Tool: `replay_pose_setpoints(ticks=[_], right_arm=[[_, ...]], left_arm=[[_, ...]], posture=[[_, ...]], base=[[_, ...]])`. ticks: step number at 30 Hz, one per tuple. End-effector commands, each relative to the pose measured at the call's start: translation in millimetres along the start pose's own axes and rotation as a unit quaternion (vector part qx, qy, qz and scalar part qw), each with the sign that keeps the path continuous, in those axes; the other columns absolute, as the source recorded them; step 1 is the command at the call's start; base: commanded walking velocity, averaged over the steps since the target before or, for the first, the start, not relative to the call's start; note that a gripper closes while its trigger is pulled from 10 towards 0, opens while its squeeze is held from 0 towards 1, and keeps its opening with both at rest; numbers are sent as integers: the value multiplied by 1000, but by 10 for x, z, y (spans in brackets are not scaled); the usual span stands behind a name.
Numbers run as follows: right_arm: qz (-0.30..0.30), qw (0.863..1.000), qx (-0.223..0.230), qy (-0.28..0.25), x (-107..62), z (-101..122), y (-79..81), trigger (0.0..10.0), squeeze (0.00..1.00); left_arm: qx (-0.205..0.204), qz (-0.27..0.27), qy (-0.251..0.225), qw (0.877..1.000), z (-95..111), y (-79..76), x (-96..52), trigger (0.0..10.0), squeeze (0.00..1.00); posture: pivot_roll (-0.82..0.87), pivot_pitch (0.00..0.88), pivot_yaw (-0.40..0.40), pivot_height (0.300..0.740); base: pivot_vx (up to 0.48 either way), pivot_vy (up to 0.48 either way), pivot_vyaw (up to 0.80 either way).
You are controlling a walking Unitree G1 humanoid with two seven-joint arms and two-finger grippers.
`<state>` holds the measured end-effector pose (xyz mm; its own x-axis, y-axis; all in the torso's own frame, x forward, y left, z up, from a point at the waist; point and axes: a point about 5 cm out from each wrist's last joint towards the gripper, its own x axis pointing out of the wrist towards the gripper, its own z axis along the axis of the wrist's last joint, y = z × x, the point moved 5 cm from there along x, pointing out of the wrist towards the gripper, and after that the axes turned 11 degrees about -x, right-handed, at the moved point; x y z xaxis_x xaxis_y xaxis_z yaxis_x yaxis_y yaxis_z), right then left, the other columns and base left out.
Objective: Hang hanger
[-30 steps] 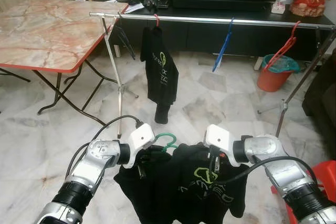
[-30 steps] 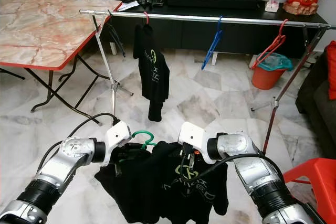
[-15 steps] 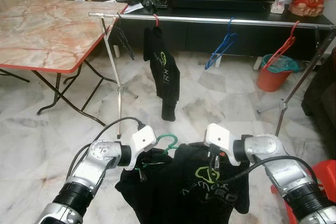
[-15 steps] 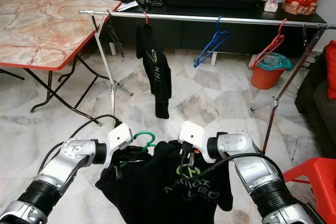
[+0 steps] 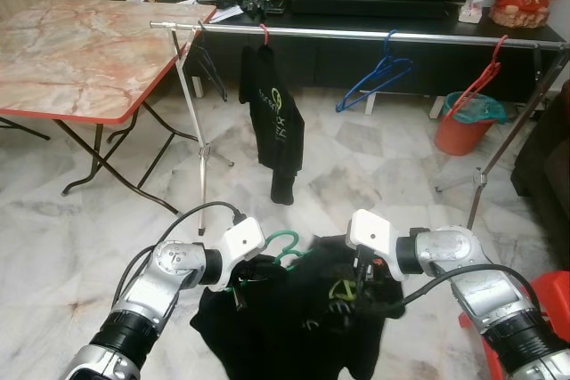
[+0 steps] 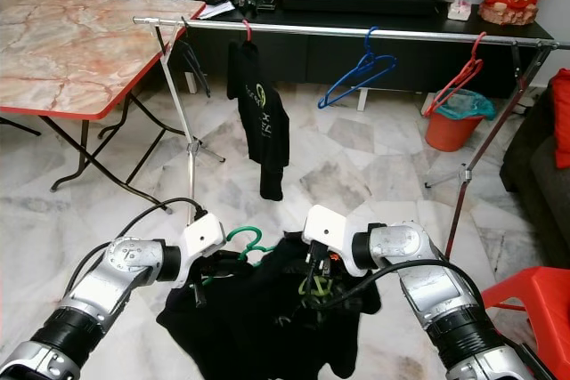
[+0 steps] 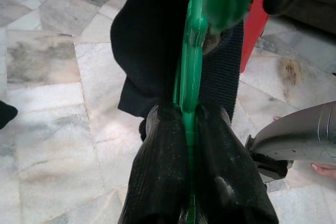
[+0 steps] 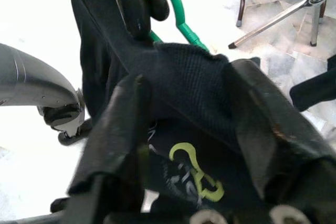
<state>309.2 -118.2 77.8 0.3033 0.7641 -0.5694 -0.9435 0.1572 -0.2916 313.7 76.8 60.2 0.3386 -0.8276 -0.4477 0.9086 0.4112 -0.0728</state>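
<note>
A green hanger (image 5: 283,245) carries a black garment (image 5: 294,327) with a yellow-green logo, held low in front of me between both arms. My left gripper (image 5: 242,278) is shut on the green hanger (image 7: 190,72); its fingers (image 7: 163,156) squeeze the plastic from both sides. My right gripper (image 5: 361,289) is open, its fingers wide apart around the black garment (image 8: 194,87). Ahead stands a metal clothes rail (image 5: 356,34) with another black garment (image 5: 274,117) on a red hanger, an empty blue hanger (image 5: 378,76) and an empty red hanger (image 5: 476,77).
A marble-top folding table (image 5: 80,51) stands at the left. Behind the rail are a dark TV cabinet (image 5: 374,51) and an orange bin (image 5: 468,122). A red stool (image 5: 548,309) sits at the right. Open tiled floor (image 5: 356,166) lies between me and the rail.
The black garment between my grippers has bunched up and hangs lower, its logo folded in. On the rail the blue hanger has turned on its hook and the hung garment sways.
</note>
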Motion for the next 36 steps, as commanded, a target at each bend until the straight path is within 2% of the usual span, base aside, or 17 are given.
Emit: replay_pose_setpoints(ticks=[1,10,15,28,36], right_arm=[[14,1000,-13,8,3,-23,58,10000,0],[8,1000,-12,23,29,-109,56,10000,0],[-24,999,-23,21,36,-107,-33,10000,0],[7,999,-36,-9,54,-70,123,10000,0],[-7,999,-46,-15,45,-74,138,10000,0]], left_arm=[[14,11,-13,1000,92,67,-43,0,0],[16,9,-15,1000,104,55,-34,0,0],[15,6,-16,1000,107,46,-33,0,0],[14,2,-19,1000,125,30,-17,0,0],[13,1,-21,1000,130,24,-13,0,0]], posture=[[-112,0,8,740],[-112,0,8,740],[-112,0,8,740],[-114,0,7,740],[-112,0,6,740]], base=[[0,0,0],[0,0,0],[0,0,0],[0,0,0],[0,0,0]])
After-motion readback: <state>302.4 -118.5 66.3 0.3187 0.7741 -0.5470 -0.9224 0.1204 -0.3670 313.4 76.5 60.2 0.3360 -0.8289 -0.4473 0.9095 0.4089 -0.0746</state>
